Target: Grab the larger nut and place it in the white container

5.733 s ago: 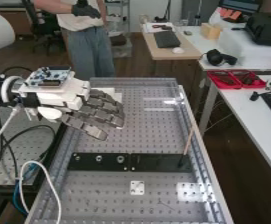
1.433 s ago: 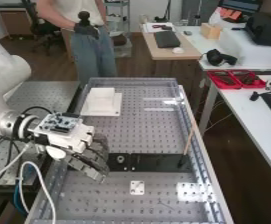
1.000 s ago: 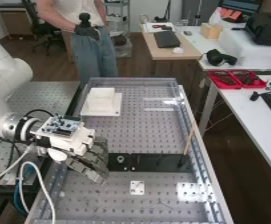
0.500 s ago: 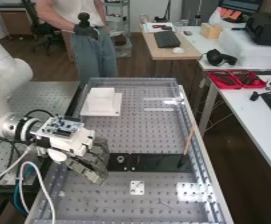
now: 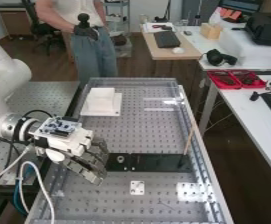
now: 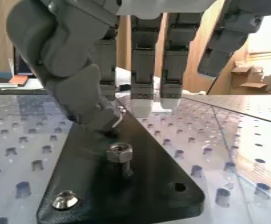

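Note:
The hand [image 5: 86,160] is low over the bar's left part in the high view, hiding that end. In the wrist view the hand [image 6: 79,95] comes down at the bar, close beyond the smaller nut [image 6: 120,152], which stands apart from it. The larger nut's spot is covered by the hand, so I cannot tell whether the nut is held. To the right of the hand, the bearing [image 5: 120,159] stands on the bar. The white container [image 5: 101,102] sits at the bench's far left.
The black bar [image 5: 155,162] runs rightward, with a thin rod [image 5: 189,141] rising near its right end. A small white plate [image 5: 137,187] lies in front of it. A screw head [image 6: 65,200] shows on the bar. Cables [image 5: 42,177] hang at the left.
From above the bench's middle, the hand has come down toward the near left, uncovering the container and covering the bar's left end. Over the last second it has shifted only slightly left.

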You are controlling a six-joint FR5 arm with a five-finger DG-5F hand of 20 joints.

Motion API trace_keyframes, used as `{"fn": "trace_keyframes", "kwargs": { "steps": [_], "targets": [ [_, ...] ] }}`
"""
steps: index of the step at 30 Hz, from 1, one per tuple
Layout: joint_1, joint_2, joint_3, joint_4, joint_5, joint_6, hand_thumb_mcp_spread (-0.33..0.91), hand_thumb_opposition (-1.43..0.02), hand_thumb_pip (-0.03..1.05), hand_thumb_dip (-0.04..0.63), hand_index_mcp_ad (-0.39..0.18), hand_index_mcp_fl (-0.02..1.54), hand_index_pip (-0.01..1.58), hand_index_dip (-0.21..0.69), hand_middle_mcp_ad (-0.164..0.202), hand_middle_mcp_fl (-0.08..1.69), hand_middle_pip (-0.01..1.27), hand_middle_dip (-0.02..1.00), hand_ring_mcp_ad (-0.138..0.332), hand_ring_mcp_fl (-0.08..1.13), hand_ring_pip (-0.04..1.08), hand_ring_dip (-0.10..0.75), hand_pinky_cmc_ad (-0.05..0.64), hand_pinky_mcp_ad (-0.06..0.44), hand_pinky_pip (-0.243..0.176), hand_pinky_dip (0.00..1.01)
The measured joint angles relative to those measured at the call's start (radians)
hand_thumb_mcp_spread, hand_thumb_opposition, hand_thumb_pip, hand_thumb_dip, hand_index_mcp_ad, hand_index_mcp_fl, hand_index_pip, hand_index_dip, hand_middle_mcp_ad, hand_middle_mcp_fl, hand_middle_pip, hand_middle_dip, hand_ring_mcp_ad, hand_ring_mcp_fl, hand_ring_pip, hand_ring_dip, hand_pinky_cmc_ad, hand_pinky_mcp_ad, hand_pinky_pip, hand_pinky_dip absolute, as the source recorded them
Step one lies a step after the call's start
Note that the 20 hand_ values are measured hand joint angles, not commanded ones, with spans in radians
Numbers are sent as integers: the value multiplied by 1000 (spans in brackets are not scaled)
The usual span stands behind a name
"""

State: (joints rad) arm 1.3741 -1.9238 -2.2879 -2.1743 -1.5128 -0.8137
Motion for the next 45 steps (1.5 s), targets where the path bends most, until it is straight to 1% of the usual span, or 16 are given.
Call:
{"fn": "trace_keyframes", "kwargs": {
  "steps": [13,15,17,19,21,23,27,30,36,37,38,45],
  "targets": [
    [18,-12,-13,30,29,-11,452,-855,810,349,-197,33,1412,-40,2,115,1068,742,37,131,682,456,290,215,17,323],
    [21,-13,-19,48,42,-17,452,-855,810,349,-197,56,1428,-40,0,131,1068,745,37,129,686,454,290,215,17,323],
    [23,-14,-22,53,48,-18,452,-855,810,349,-201,77,1426,-51,2,134,1068,742,37,166,686,456,290,215,17,323],
    [26,-15,-24,59,54,-21,452,-855,810,349,-201,89,1426,-54,0,134,1068,745,37,164,686,454,290,215,17,323],
    [28,-16,-26,69,59,-22,452,-855,810,353,-201,98,1428,-54,2,182,1068,742,37,185,679,456,290,215,17,323],
    [29,-17,-26,71,61,-20,452,-855,810,349,-201,113,1424,-56,2,218,1072,745,37,199,703,456,290,215,17,323],
    [32,-20,-20,62,63,-18,452,-855,810,349,-188,134,1424,-58,2,220,1072,745,37,230,703,456,288,215,17,326],
    [34,-22,-16,57,65,-14,452,-853,810,353,-187,152,1424,-58,2,264,1070,742,37,232,702,452,290,215,21,326],
    [38,-23,-14,50,72,-15,452,-853,810,349,-187,152,1424,-58,0,262,1073,745,38,230,702,450,288,218,21,326],
    [39,-24,-14,51,73,-16,450,-857,810,353,-185,152,1424,-58,0,265,1073,745,33,229,702,456,288,215,21,328],
    [41,-24,-14,51,75,-17,450,-859,810,349,-185,148,1424,-58,2,265,1073,745,33,248,702,456,288,216,21,328],
    [47,-26,-13,53,81,-20,454,-859,810,353,-162,152,1442,-54,0,265,1073,745,33,248,703,452,290,215,21,328]
  ]
}}
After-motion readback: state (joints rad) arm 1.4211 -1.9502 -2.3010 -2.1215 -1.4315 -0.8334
